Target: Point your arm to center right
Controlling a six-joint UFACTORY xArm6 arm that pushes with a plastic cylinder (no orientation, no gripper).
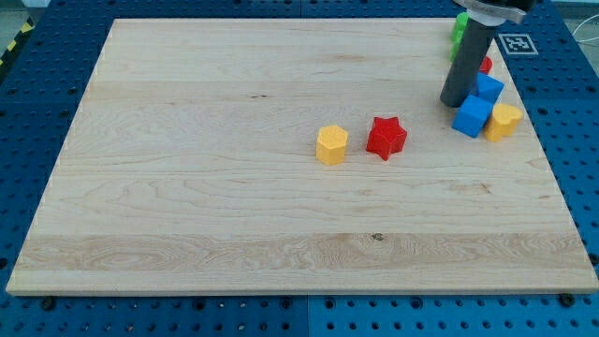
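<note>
On the pale wooden table (187, 187), taking the red star block (386, 137) as the marker, a yellow hexagonal block (331, 145) sits just to its left, apart from it. To the star's right and a little higher, the dark rod stands upright, my tip (456, 100) just beside a blue block (473, 116). A second blue block (488, 88) sits above that one, a yellow block (504, 122) touches its right side, and red and green slivers peek from behind the rod. There is no hand to open or close, only the rigid rod. The tip looks already near center right; the blocks seem light and would likely slide easily if nudged.
</note>
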